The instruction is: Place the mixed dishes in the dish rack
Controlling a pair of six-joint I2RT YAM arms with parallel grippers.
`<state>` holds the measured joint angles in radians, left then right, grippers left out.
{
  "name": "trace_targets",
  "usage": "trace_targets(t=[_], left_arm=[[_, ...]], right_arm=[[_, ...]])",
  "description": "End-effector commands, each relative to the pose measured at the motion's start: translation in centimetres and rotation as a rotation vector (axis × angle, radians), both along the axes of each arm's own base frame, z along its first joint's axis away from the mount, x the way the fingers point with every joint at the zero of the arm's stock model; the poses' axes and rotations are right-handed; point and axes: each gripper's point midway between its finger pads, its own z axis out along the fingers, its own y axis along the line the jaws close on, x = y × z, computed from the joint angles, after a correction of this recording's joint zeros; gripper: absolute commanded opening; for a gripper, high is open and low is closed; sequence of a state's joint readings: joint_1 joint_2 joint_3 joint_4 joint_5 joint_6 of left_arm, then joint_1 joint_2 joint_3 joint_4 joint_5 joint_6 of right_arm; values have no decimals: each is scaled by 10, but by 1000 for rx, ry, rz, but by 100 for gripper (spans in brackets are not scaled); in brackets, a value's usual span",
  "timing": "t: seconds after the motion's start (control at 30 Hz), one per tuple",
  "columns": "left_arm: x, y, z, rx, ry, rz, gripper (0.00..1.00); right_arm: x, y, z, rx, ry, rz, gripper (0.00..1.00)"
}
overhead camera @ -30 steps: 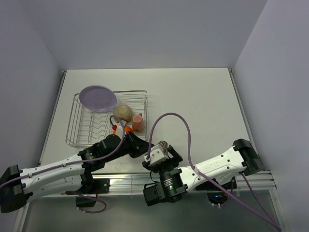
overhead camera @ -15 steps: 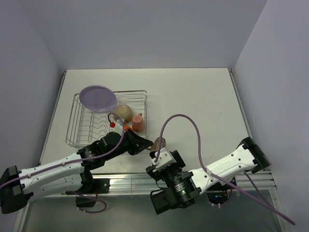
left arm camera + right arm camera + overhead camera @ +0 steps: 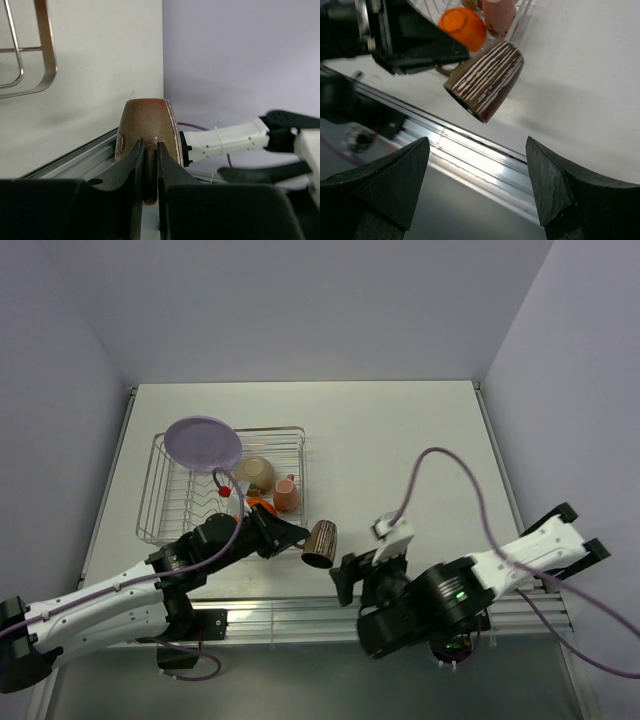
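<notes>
- Left gripper (image 3: 150, 149) pinches the small dark cup (image 3: 320, 543) by its handle (image 3: 441, 69); right gripper (image 3: 477, 150) stands apart, empty.
- Cup looks light, stiff, glazed, breakable: the handle suits.

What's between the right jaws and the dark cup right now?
Nothing in the way: the right wrist view shows only bare table and its edge rail between the open right gripper and the dark cup.

Table (image 3: 420, 460) lies open right of the dish rack (image 3: 150, 490); pink cup (image 3: 287, 494) crowds its corner
</notes>
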<state>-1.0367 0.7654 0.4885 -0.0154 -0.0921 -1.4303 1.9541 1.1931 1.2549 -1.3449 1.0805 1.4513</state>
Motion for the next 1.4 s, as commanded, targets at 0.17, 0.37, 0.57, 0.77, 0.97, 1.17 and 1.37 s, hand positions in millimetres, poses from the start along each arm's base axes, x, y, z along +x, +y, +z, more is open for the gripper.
trace_targets(t=[0.17, 0.37, 0.57, 0.77, 0.97, 1.17, 1.37], left_arm=[[-8, 16, 47, -24, -294, -61, 0], [-39, 15, 64, -85, -489, -233, 0], [-66, 22, 84, -131, -580, -351, 0], [-88, 32, 115, -232, -605, -411, 0], [-108, 40, 146, -405, -586, -457, 0], [-123, 49, 159, -519, -584, -498, 0], [-126, 53, 156, -528, -574, -501, 0]], right_arm=[[42, -52, 44, 414, 169, -12, 86], [22, -38, 62, 544, 263, 207, 92], [-4, -9, 66, 576, 322, 369, 94], [-15, -4, 72, 622, 320, 476, 95], [-32, 5, 75, 633, 285, 620, 93], [-44, 11, 74, 613, 283, 706, 91], [-46, 21, 79, 615, 276, 732, 91]])
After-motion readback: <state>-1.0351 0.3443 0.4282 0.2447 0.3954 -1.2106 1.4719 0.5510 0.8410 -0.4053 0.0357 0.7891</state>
